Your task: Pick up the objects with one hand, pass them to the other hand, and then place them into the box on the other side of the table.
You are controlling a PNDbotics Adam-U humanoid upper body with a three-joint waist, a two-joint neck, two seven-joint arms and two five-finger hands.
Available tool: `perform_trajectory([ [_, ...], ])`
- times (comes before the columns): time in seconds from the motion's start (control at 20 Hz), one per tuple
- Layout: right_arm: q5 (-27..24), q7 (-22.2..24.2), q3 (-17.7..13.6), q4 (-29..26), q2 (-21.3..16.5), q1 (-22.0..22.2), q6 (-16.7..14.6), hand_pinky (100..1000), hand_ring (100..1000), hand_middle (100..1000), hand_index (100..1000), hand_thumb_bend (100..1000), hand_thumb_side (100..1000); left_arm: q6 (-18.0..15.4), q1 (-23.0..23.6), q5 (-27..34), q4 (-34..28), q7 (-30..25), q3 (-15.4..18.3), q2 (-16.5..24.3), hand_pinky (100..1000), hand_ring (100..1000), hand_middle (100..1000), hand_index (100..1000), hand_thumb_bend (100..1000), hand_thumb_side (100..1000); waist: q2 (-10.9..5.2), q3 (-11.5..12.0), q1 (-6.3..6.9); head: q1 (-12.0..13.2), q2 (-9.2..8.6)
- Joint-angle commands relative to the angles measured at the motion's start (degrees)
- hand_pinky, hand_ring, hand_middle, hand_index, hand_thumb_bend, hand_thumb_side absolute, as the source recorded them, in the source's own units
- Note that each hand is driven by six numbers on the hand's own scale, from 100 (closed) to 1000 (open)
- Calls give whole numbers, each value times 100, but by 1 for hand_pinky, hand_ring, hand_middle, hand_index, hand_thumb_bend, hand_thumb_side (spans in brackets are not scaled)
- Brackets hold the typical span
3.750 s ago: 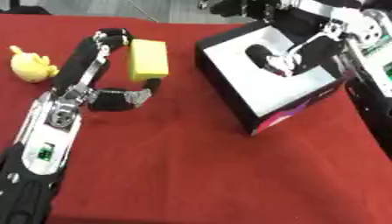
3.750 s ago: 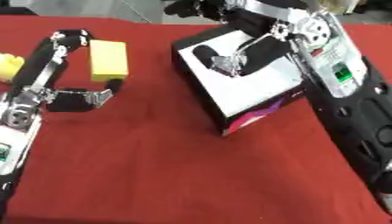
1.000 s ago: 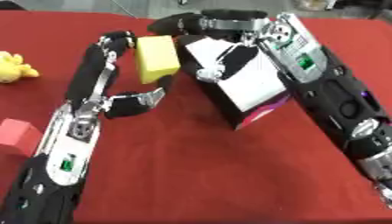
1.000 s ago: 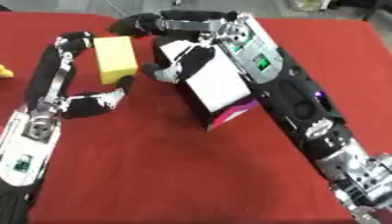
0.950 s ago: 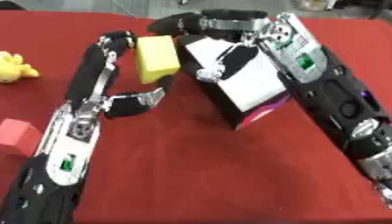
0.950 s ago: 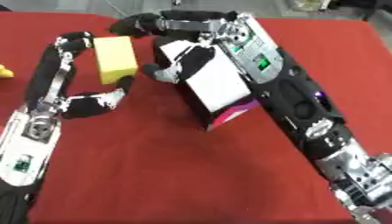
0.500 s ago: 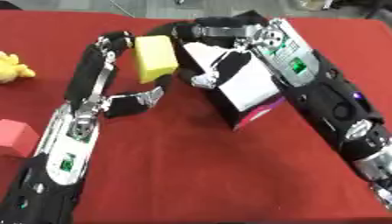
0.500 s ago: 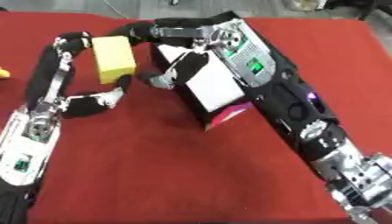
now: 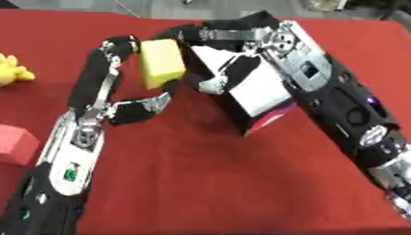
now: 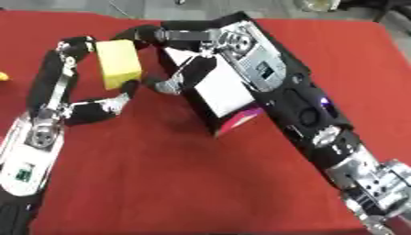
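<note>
A yellow block (image 9: 160,63) is held up above the red table (image 9: 201,183), left of centre. My left hand (image 9: 95,94) is shut on it, with fingers against its upper left corner and the thumb under its lower edge. My right hand (image 9: 234,35) reaches in from the right across the box, open. Its fingers (image 9: 180,34) lie at the block's upper right corner and its thumb (image 9: 212,85) hangs just right of the block. The black box (image 9: 265,94) with a white inside lies tilted at the centre, partly hidden by my right arm.
A yellow duck toy (image 9: 11,73) sits at the left edge. A pink block (image 9: 16,144) lies lower left beside my left forearm. My right forearm (image 10: 321,119) runs across the right side of the table.
My right hand has left the box and swung left to the yellow block. My left hand has kept hold of the block and moved it a little toward the right hand.
</note>
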Motion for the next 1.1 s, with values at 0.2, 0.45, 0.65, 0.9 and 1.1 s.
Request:
perform_trajectory([
  [0.2,-141,501,49,-194,-76,-93,-346,1000,1000,1000,1000,100,202,-7,-133,-109,-5,39,-22,-53,774,605,486,565,100,353,-10,0,-51,0,-71],
  [0.45,-172,501,86,-227,-78,-95,-246,1000,1000,1000,1000,100,200,-22,-146,-153,15,73,-29,-65,772,605,487,565,100,352,-5,-3,-48,-13,-97],
  [0.65,-180,501,106,-234,-67,-102,-205,1000,1000,1000,1000,100,199,-55,-166,-174,6,108,-48,-87,770,605,488,565,100,349,-6,3,-50,-28,-109],
  [0.9,-185,501,113,-229,-57,-104,-175,1000,1000,1000,1000,100,199,-71,-201,-203,9,175,-57,-120,767,603,488,565,100,353,-13,8,-60,-39,-113],
  [1.1,-139,501,91,-183,-49,-110,-175,1000,1000,1000,1000,100,198,-121,-216,-176,-5,249,-83,-134,762,599,485,565,100,356,-9,8,-67,-55,-115],
])
